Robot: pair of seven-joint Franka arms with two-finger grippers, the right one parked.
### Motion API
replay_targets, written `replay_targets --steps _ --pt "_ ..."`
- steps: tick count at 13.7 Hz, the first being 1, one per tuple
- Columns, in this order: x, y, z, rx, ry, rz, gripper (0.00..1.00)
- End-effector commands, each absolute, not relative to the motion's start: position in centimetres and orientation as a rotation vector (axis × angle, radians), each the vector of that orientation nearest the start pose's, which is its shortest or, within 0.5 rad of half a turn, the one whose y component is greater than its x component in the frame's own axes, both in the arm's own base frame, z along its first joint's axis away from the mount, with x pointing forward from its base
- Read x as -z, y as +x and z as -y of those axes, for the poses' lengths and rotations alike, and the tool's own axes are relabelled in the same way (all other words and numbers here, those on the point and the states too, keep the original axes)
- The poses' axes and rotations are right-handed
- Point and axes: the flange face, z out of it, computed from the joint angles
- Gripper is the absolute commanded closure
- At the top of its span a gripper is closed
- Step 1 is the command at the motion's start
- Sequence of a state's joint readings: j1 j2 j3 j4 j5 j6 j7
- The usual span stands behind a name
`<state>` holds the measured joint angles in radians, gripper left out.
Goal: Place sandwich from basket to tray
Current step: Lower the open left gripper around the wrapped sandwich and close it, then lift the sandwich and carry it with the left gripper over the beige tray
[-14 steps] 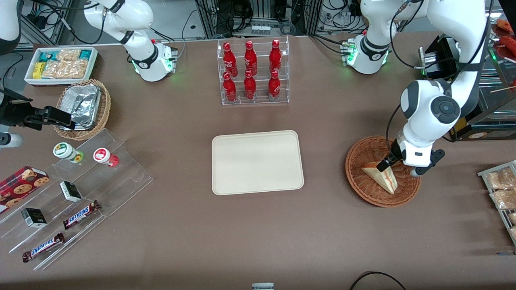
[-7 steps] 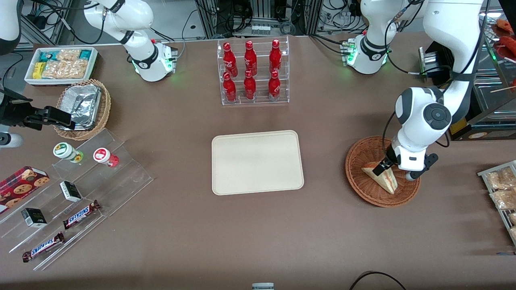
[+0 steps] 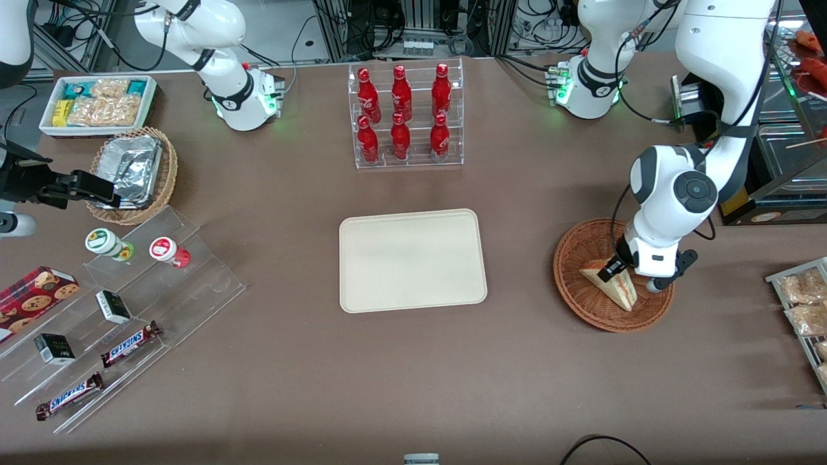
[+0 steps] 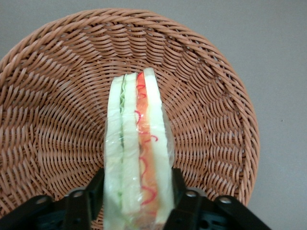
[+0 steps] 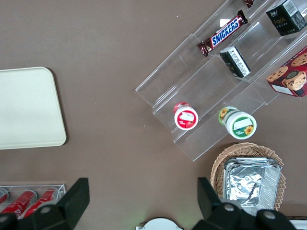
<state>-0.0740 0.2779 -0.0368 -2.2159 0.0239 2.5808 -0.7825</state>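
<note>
The sandwich [image 3: 615, 288], a wrapped white-bread wedge with red and green filling, lies in the reddish-brown wicker basket [image 3: 577, 294] toward the working arm's end of the table. My left gripper [image 3: 611, 270] is down in the basket, shut on the sandwich. In the left wrist view the black fingers [image 4: 96, 189] press both bread faces of the sandwich [image 4: 139, 139], with the basket's weave [image 4: 53, 105] under it. The cream tray [image 3: 412, 260] lies flat and bare at the table's middle, apart from the basket; it also shows in the right wrist view [image 5: 26, 108].
A clear rack of red bottles [image 3: 405, 116] stands farther from the camera than the tray. A wire rack of packaged snacks [image 3: 804, 303] lies beside the basket at the table's edge. Toward the parked arm's end are a tan basket with foil container [image 3: 132, 171], clear steps with snacks [image 3: 123, 310] and a white snack bin [image 3: 97, 103].
The left arm has come down and shifted slightly toward the tray, bringing the gripper onto the sandwich. The sandwich and basket have stayed in place.
</note>
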Motion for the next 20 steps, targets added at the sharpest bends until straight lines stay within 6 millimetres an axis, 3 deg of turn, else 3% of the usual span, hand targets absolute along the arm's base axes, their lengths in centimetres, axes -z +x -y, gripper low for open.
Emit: replay_targets --steps 1,4,8,10,13,16,20 --pt "-26.1 56.7 6.7 0.159 -3.009 1.034 0.97" --pt "-28.2 57.4 6.9 0.179 -3.015 1.019 1.00" --pt "-35.6 60.4 10.3 0.058 -3.002 0.933 1.00" --pt "-39.3 61.1 13.2 0.024 -3.009 0.863 1.00" --pt "-42.5 60.8 18.6 0.025 -3.047 0.743 1.00" --pt "-42.7 59.3 26.7 0.046 -3.101 0.561 1.00" --pt "-40.8 56.6 34.8 0.030 -3.128 0.351 1.00"
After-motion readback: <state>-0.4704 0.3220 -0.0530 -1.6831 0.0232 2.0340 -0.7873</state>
